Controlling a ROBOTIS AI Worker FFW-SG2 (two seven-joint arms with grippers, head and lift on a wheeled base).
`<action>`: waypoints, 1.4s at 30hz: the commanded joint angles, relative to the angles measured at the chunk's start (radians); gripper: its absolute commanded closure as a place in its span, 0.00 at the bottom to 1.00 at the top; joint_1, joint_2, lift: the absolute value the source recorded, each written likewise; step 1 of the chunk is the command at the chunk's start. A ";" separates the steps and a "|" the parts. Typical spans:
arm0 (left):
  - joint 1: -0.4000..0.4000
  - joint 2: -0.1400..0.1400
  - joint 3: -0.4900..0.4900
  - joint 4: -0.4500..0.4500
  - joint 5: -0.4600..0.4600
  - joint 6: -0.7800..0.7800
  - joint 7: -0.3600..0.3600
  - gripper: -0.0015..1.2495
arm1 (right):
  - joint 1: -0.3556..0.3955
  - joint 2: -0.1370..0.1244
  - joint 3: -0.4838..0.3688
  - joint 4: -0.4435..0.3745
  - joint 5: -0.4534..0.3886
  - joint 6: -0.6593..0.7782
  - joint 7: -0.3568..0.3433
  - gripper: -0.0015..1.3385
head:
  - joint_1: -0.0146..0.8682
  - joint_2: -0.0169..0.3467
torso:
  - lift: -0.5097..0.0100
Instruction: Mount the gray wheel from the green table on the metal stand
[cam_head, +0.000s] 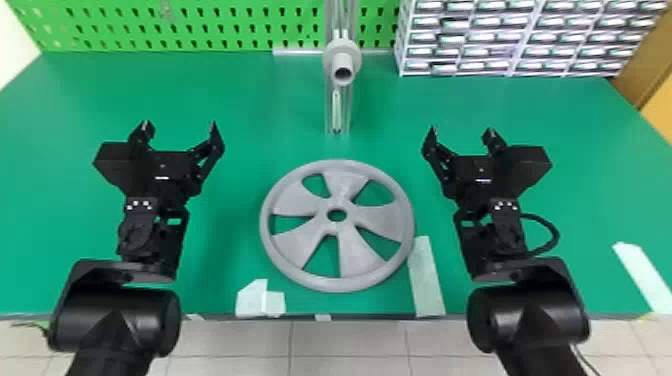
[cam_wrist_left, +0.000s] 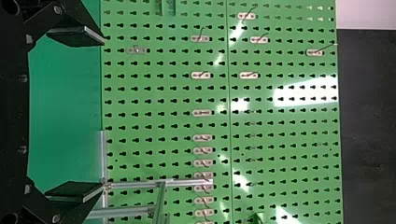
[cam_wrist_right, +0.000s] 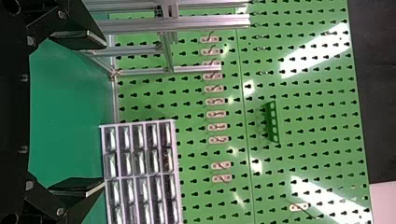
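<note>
**Green table (cam_head: 65, 115), green pegboard (cam_head: 200, 27) behind**

Tiled floor (cam_head: 350, 345) shows at the near edge; a drawer cabinet (cam_head: 512, 37) stands far right. The gray wheel (cam_head: 345, 227) lies flat near the middle, the metal stand (cam_head: 348, 107) beyond it. Left claw (cam_head: 179, 124) and right claw (cam_head: 462, 130) flank it, both spread wide.

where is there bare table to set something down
Bare green table lies between the left end effector and the pegboard, and between the right end effector and the drawer rack. Tighter around the wheel: metal stand just behind, tape at its near right.
</note>
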 joint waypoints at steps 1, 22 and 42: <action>-0.001 0.000 0.002 0.000 0.001 0.000 0.000 0.15 | 0.000 0.001 -0.001 0.000 0.000 0.000 0.000 0.19 | 1.00 0.19 | 0.79; -0.001 0.000 0.002 0.000 0.001 0.000 0.000 0.15 | -0.008 -0.002 0.004 -0.008 -0.012 0.029 0.000 0.19 | 1.00 0.19 | 0.79; 0.008 0.002 0.014 -0.006 -0.004 0.000 0.000 0.15 | -0.169 -0.047 0.002 -0.184 -0.023 0.684 0.047 0.20 | 1.00 0.19 | 0.79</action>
